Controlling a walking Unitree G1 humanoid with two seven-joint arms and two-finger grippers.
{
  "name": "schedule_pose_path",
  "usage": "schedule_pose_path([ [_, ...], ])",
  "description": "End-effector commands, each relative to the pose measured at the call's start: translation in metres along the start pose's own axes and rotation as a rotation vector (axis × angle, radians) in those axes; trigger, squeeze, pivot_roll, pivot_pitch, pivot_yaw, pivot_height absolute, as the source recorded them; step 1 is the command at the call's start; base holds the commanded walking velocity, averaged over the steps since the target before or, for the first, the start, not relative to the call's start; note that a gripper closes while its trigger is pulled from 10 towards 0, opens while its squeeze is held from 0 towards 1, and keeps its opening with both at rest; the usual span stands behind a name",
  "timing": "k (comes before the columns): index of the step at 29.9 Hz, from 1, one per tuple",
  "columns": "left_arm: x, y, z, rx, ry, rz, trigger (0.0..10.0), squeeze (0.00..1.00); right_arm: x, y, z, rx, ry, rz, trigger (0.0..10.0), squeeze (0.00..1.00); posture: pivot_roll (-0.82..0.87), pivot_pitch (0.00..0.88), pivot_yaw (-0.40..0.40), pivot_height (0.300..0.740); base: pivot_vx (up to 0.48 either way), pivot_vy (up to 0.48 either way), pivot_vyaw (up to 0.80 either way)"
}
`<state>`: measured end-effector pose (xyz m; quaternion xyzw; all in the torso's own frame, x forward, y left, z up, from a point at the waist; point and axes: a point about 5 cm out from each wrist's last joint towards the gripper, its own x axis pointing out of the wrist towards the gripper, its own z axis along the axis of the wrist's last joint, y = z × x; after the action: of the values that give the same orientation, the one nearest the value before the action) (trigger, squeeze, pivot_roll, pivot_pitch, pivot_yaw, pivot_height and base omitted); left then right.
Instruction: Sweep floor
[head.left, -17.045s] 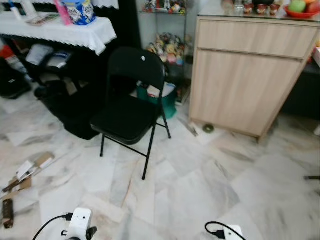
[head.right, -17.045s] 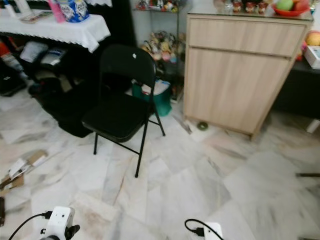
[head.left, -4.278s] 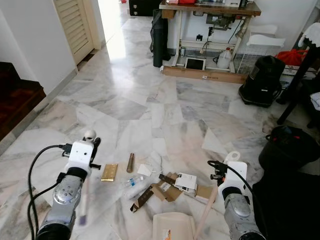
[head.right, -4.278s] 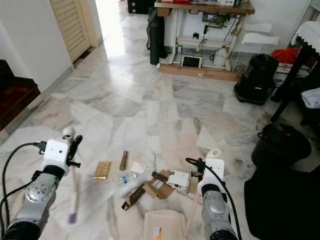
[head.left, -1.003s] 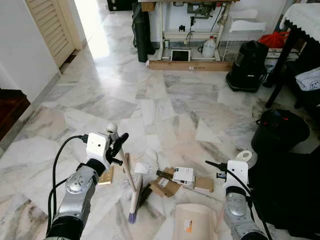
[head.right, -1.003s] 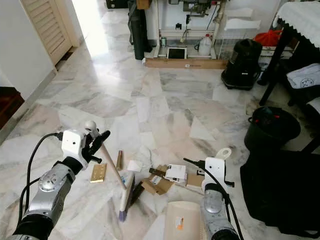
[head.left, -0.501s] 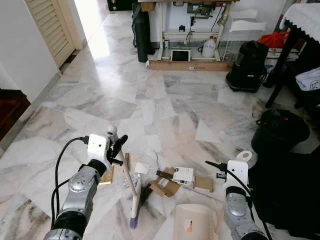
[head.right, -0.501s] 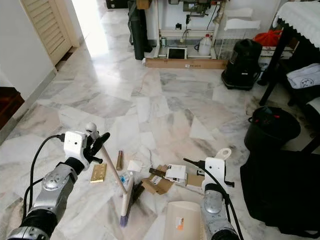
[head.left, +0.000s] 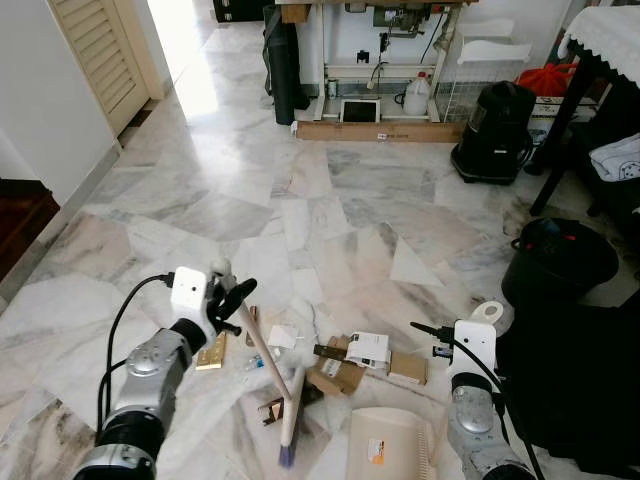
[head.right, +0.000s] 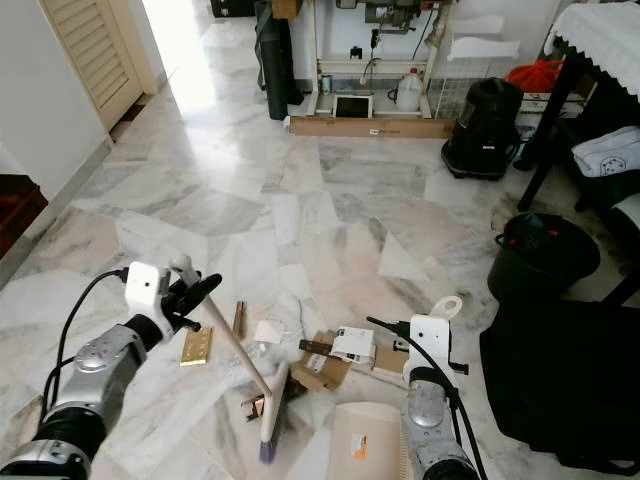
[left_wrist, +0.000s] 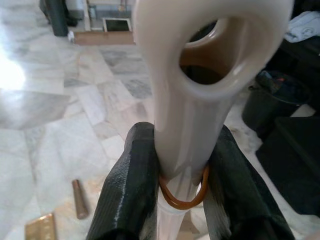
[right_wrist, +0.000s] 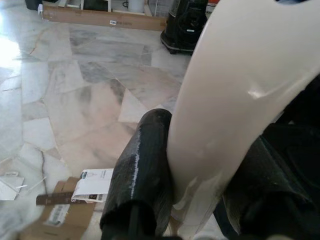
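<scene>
My left gripper (head.left: 232, 296) is shut on the cream handle (left_wrist: 190, 100) of a small broom. The stick slants down to the broom head (head.left: 289, 428) on the marble floor, just left of the cream dustpan (head.left: 390, 447). My right gripper (right_wrist: 200, 200) is shut on the dustpan's handle (head.left: 486, 313), low at the right. Litter lies between the two tools: cardboard scraps (head.left: 338, 377), a white box (head.left: 368, 350), a white paper (head.left: 282, 336), a small bottle (head.left: 255, 362), a gold bar (head.left: 211, 350) and a brown cylinder (head.left: 250, 325). The broom head touches a dark scrap (head.left: 270, 410).
A round black bin (head.left: 560, 268) and a black bag (head.left: 570, 400) crowd the right side. A black vacuum (head.left: 495, 120) and a work table (head.left: 380, 40) stand at the back. A louvered door (head.left: 95, 50) and dark stairs (head.left: 20, 215) are to the left.
The broom head has swept right and nearer, toward the dustpan, and the stick leans further. The dark scrap has shifted with it. The right arm and dustpan stay put.
</scene>
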<state>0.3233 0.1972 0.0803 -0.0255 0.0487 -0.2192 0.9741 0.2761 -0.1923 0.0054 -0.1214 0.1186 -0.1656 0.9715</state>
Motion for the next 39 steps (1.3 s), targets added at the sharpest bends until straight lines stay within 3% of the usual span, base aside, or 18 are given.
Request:
schedule_pose_path([
  [1,-0.001,0.004,0.008,-0.015,-0.023,-0.009,10.0,0.00,-0.015,-0.009,-0.037,-0.103,0.165,0.008,10.0,0.00,0.02,0.063,0.038,0.740,0.000,0.000,0.00],
  [9,-0.005,0.019,0.045,0.029,-0.164,0.062,10.0,0.00,-0.015,-0.007,-0.036,-0.101,0.168,0.021,10.0,0.00,0.03,0.064,0.037,0.740,0.000,0.000,0.00],
  [16,-0.010,0.019,0.061,0.099,-0.219,0.089,10.0,0.00,-0.015,-0.006,-0.036,-0.100,0.170,0.024,10.0,0.00,0.03,0.063,0.037,0.740,0.000,0.000,0.00],
  [27,-0.017,0.014,0.051,0.270,-0.135,0.078,10.0,0.00,-0.016,-0.003,-0.036,-0.099,0.179,0.037,10.0,0.00,0.04,0.050,0.043,0.740,0.000,0.000,0.00],
  [39,-0.026,0.003,0.040,0.315,-0.076,0.040,10.0,0.00,-0.015,-0.002,-0.035,-0.101,0.178,0.044,10.0,0.00,0.05,0.024,0.043,0.740,0.000,0.000,0.00],
])
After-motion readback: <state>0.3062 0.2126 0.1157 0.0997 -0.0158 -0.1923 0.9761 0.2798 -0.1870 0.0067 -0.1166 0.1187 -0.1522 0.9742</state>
